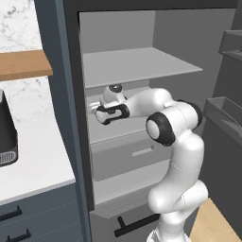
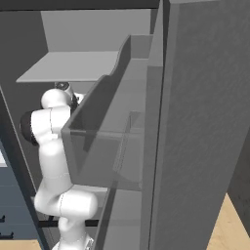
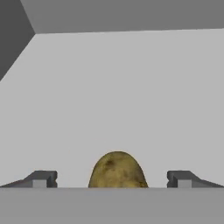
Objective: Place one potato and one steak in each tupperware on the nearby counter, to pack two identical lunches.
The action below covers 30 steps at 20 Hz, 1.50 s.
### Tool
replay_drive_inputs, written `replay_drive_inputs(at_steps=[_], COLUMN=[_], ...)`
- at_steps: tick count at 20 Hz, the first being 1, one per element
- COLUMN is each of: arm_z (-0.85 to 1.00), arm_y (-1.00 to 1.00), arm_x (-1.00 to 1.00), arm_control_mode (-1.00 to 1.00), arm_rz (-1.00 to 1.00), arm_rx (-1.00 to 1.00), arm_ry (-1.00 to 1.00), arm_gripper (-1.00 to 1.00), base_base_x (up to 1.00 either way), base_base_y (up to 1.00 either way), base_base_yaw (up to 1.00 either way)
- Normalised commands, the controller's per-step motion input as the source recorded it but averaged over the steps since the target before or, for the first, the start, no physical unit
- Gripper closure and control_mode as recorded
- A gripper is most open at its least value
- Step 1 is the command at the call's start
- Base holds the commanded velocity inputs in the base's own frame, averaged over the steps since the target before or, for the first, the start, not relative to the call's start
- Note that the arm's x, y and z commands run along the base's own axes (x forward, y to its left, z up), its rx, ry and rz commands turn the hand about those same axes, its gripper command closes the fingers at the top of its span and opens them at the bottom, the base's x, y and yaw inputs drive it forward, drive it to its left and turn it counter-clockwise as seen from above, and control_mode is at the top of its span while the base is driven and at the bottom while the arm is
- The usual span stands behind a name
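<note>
A yellow-brown potato (image 3: 117,170) lies on a pale grey fridge shelf, right between my fingertips (image 3: 43,178) in the hand view. My gripper (image 3: 112,179) is open, with one jaw on each side of the potato and a gap to both. In the left base view the arm reaches left into the open fridge, and the gripper (image 1: 93,108) sits just above the middle shelf. The white counter (image 1: 33,160) lies to the left of the fridge. Steak and tupperware are out of view.
An upper fridge shelf (image 1: 137,66) hangs close above the hand, and a grey drawer (image 1: 127,158) sits below. The open fridge door with its bins (image 2: 112,146) stands to the arm's right. A dark appliance (image 1: 7,137) stands on the counter under a wooden shelf (image 1: 23,64).
</note>
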Motion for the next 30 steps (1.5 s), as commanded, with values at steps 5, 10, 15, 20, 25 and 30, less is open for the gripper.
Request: replay_drive_inputs(at_steps=[5, 10, 15, 20, 25, 30], arm_z=[-0.34, -0.39, -0.39, -0.32, -0.42, -0.19], arm_y=[0.18, 0.02, -0.02, -0.12, 0.00, 0.00], arm_x=[-0.03, -0.02, -0.29, -0.62, -0.26, -0.09], arm_control_mode=[-1.00, -1.00, -1.00, -1.00, -1.00, -1.00], arm_rz=[0.00, 0.00, 0.01, 0.10, 0.06, 0.03], arm_rx=[0.00, 0.00, 0.00, 0.00, 0.00, 0.00], arm_ry=[0.03, 0.00, -0.02, -0.03, 0.01, 0.04], arm_gripper=[-1.00, -1.00, -1.00, -1.00, -1.00, 1.00], base_base_x=[0.00, 0.00, 0.00, 0.00, 0.00, 0.00], base_base_y=[0.00, 0.00, 0.00, 0.00, 0.00, 0.00], base_base_yaw=[0.00, 0.00, 0.00, 0.00, 0.00, 0.00])
